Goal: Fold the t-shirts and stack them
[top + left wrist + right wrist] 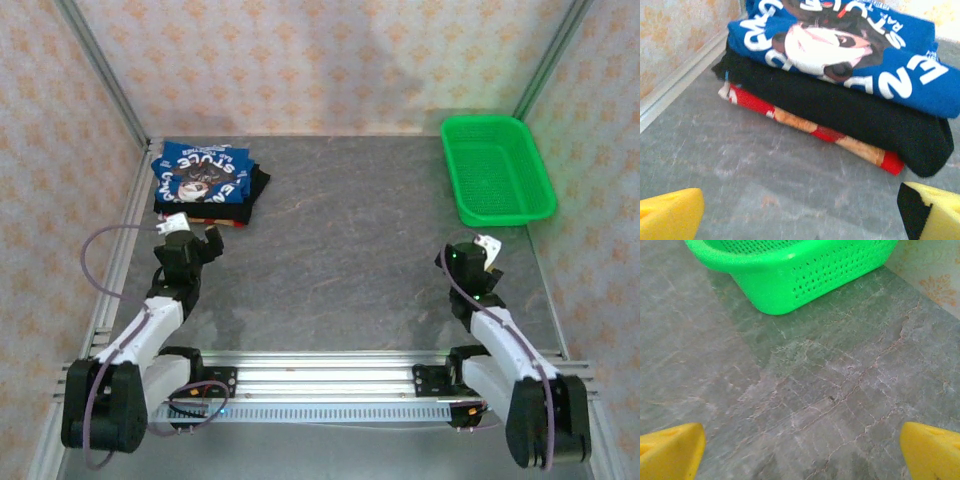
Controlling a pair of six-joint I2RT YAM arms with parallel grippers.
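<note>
Three folded t-shirts lie stacked at the back left of the table: a royal blue one (203, 173) (855, 45) with white lettering and a cartoon print on top, a black one (258, 183) (840, 107) under it, and a red-patterned one (215, 221) (840, 137) at the bottom. My left gripper (193, 233) (800, 220) hovers just in front of the stack, open, with bare table between its yellow fingertips (670, 215). On the right side my right gripper (470, 256) (800, 455) also stands open over bare table, holding nothing.
A green plastic basket (497, 167) (790, 275) stands at the back right, just beyond the right gripper. Metal frame rails run along the table's left edge (115, 270) and right edge. Patterned walls close in the back and sides.
</note>
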